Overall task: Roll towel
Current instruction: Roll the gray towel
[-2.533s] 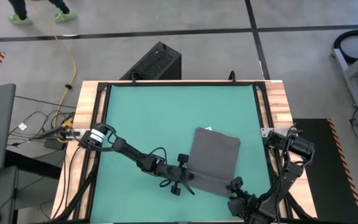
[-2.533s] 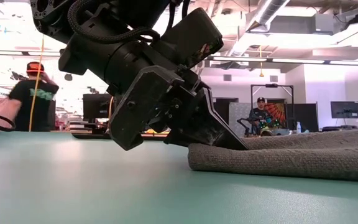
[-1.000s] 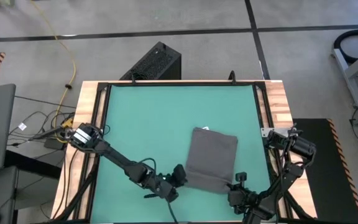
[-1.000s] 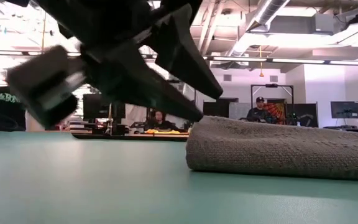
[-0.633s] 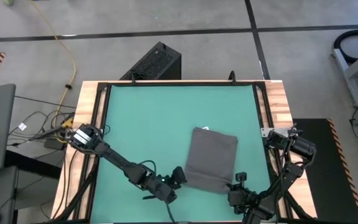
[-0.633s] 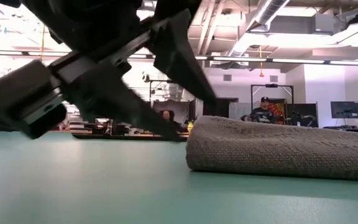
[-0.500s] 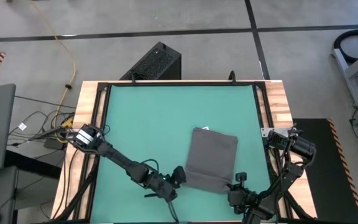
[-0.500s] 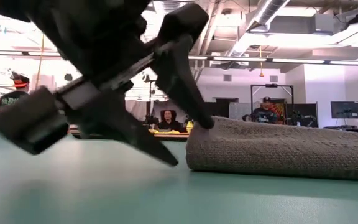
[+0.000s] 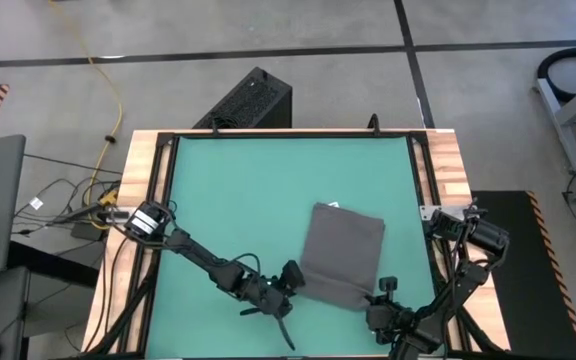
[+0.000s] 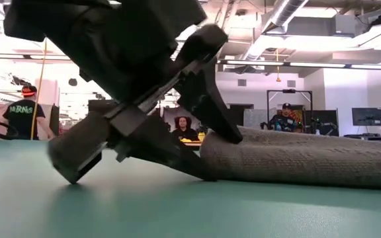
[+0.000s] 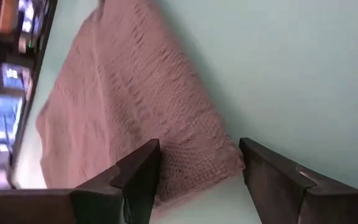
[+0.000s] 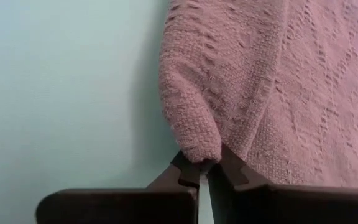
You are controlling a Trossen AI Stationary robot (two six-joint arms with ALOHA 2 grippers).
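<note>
The towel [image 9: 346, 250] is a dark grey folded rectangle lying flat on the green mat, right of the middle, with its white tag [image 9: 333, 207] at the far edge. My left gripper [image 9: 293, 280] is open at the towel's near left corner [image 11: 213, 158]. In the low view one finger [image 10: 225, 129] stands over that corner and the other [image 10: 194, 170] lies on the mat against the towel's edge. My right gripper [image 9: 378, 298] is shut on the towel's near right corner. My left gripper comes at the towel's near left corner [image 10: 210, 149] low, from the table's left, its open fingers above and below the edge. The upper fingertip seems to rest on the towel's top; I cannot tell whether the lower one touches. My right gripper pinches the towel's near right corner [image 12: 194, 146] between its two fingertips. The cloth there is a thick folded bulge. The fingers come low from the table's near side, and the rest of the towel [image 12: 278, 74] lies flat on the mat.
Bare green mat [image 9: 238, 190] spreads to the left and far side of the towel. A wooden border with a black frame [image 9: 423, 160] rings the table. A black box [image 9: 253, 98] stands on the floor beyond the far edge. People show in the room behind [image 10: 18, 112].
My left gripper has opened wider, risen a little and moved toward the table's right. Its fingers now stand on either side of the towel's near left corner. The right gripper and the towel have kept still.
</note>
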